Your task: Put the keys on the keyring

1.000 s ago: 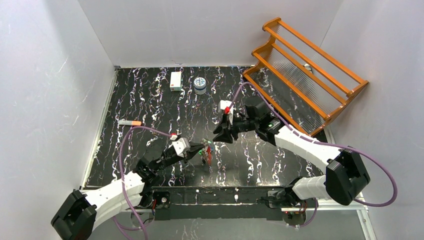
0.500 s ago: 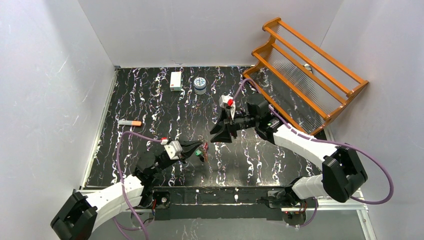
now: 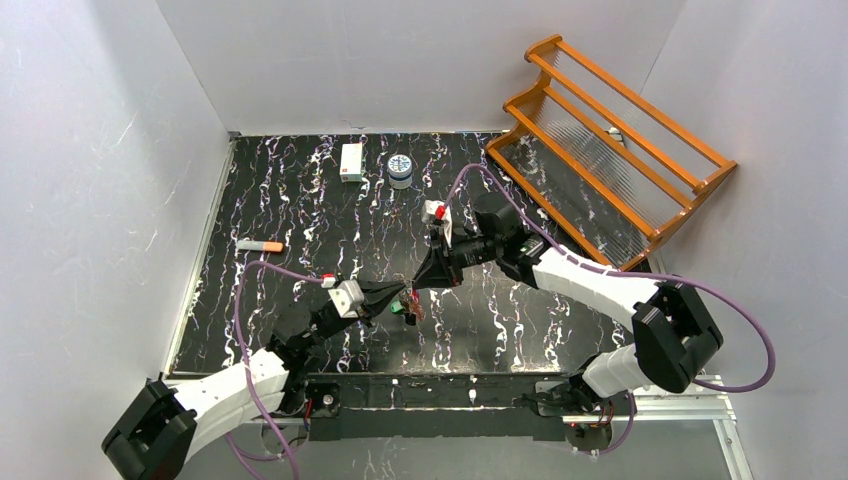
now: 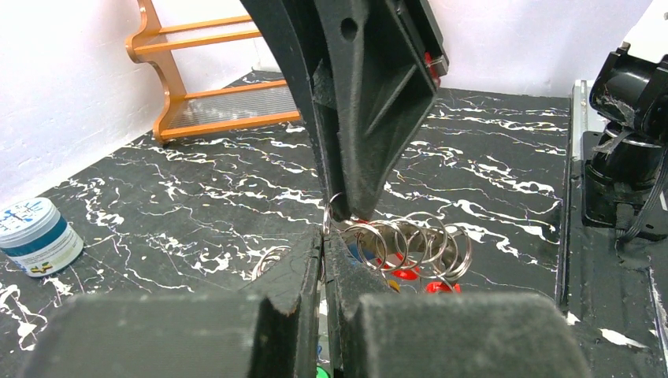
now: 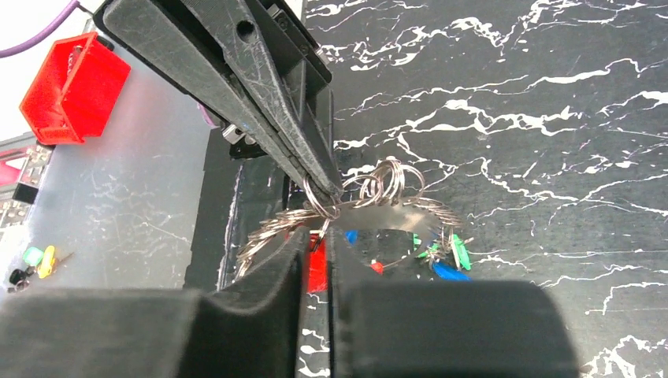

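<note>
Starting nearest, our left gripper [image 3: 398, 297] stays clamped shut on the thin silver metal keyring [image 4: 410, 239], forearm stretched low and forward, with the small silver keys [image 5: 446, 271] capped in red, blue and green plastic bunched just beneath. Beyond it, our right gripper [image 3: 420, 282] has swung in level within the last second, wrist pitched steeply, jaws drawn narrow at the ring; whether they pinch it we cannot tell, so threading looks about to begin

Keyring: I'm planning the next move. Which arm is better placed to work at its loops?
Probably the right. The left gripper is shut on the thin silver metal keyring, steadying it; the right gripper has its tips at the loops.
</note>
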### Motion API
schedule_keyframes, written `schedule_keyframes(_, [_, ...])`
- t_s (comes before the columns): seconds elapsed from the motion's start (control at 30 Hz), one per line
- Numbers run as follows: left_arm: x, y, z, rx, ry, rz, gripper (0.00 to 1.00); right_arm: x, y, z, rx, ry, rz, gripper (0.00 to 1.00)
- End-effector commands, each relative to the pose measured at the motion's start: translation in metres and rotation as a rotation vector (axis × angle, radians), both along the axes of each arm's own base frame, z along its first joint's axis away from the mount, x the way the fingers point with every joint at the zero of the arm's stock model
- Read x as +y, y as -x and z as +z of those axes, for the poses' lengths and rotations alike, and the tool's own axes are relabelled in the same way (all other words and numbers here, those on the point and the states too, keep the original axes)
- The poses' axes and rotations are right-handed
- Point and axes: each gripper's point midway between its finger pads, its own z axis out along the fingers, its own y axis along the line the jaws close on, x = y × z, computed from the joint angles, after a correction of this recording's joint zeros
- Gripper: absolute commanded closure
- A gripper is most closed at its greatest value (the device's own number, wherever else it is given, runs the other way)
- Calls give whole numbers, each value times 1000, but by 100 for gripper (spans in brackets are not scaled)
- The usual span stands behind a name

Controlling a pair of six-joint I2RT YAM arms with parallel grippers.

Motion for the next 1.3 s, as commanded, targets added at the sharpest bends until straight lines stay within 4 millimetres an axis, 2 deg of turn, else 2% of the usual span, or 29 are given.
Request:
schedule_keyframes(0.0, [1, 3, 23, -63, 60, -7, 100, 6, -9, 13, -43, -13, -7, 86])
schedule_keyframes(0.07, [1, 3, 23, -63, 60, -6, 100, 6, -9, 11, -37, -7, -4, 95])
schedule_keyframes(0.13, [0, 3, 23, -62, 58, -6, 100, 6, -8, 9, -31, -4, 0, 99])
schedule_keyframes(0.5, [0, 6, 25, -81, 59, -19, 100, 8, -7, -18, 34, 42, 16, 99])
schedule_keyframes(0.73, [0, 8, 26, -84, 63, -29, 100, 17, -12, -19, 47, 15, 23, 99])
schedule_keyframes(0.8, [0, 9, 26, -87, 64, -31, 100, 18, -13, -19, 42, 6, 24, 93])
schedule_keyframes(0.93, [0, 9, 27, -88, 68, -34, 100, 19, -17, -18, 21, -2, 5, 71])
schedule_keyframes(1.03, [0, 10, 27, -86, 70, -34, 100, 16, -21, -18, -17, 7, -26, 57])
schedule_keyframes(1.17, [0, 9, 25, -83, 68, -31, 100, 6, -21, -14, -96, 5, -59, 48])
schedule_keyframes(1.27, [0, 9, 25, -82, 67, -32, 100, 0, -18, -7, -164, -22, -57, 46])
